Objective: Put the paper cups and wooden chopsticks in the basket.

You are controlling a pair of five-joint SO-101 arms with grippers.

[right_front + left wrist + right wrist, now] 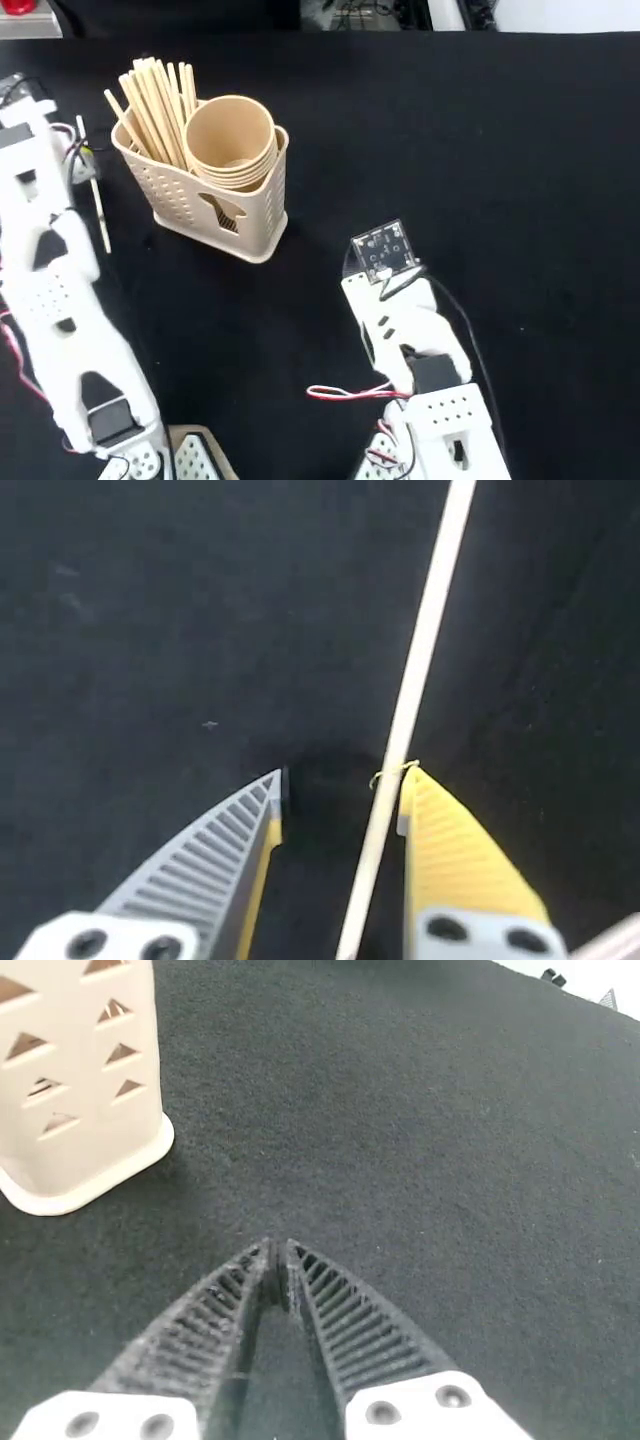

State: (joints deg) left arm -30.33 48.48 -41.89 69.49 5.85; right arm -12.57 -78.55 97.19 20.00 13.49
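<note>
The cream slotted basket point(215, 205) stands upright on the black worktop point(460, 150), toward its far left; a nested stack of paper cups point(232, 140) sits in the basket's right part, mouth up; a bundle of wooden chopsticks point(155, 100) leans in the left part, tips fanning out above the rim.

One loose chopstick point(96, 195) is outside the basket, just to its left and beside the left arm; it seems to lie on the cloth, though its height is hard to judge. In the left wrist view the left pincer point(345, 775) is partly open around this chopstick point(405, 710); the stick runs lengthwise between the two fingers, close against the inner edge of the yellow finger point(455, 850) and apart from the grey finger point(210, 855), so it is not clamped.

The right pincer point(277, 1252) is clenched with nothing in it, its ribbed tips meeting well above the worktop; the basket point(85, 1090) stands near it, off to one side; in the high view the right arm is in front of the basket and to its right.
</note>
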